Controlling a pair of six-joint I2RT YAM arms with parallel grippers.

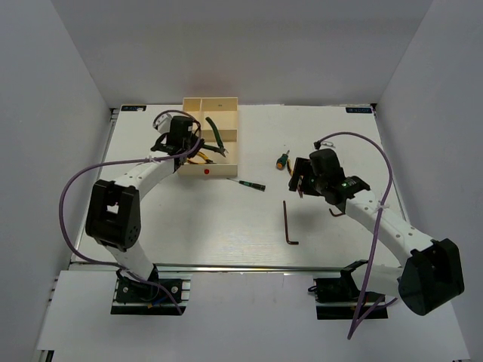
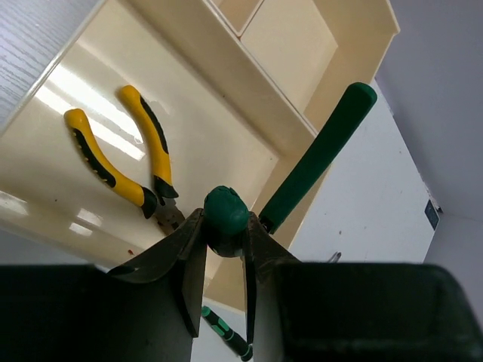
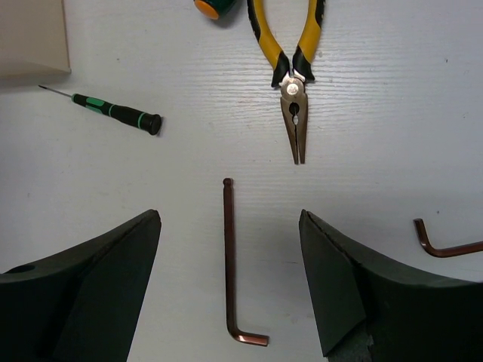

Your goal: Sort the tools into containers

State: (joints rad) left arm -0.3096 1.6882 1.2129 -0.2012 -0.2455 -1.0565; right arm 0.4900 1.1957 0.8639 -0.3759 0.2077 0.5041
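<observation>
The cream tray [image 1: 226, 103] stands at the back left. My left gripper [image 1: 183, 149] hangs over its large compartment, shut on one handle of the green-handled pliers [image 2: 225, 215]; the other handle [image 2: 321, 151] sticks out over the divider. Yellow-handled pliers [image 2: 121, 162] lie in that compartment. My right gripper [image 3: 229, 219] is open above a dark hex key [image 3: 229, 264] on the table. A second pair of yellow-handled pliers [image 3: 290, 72], a thin green screwdriver [image 3: 113, 111], a stubby screwdriver [image 3: 211, 6] and another hex key [image 3: 445, 246] lie around it.
The tray's rim carries a red dot [image 1: 207, 170]. White walls enclose the table on the left, back and right. The thin screwdriver [image 1: 251, 183] lies just right of the tray's front corner, the stubby one [image 1: 282, 160] further right.
</observation>
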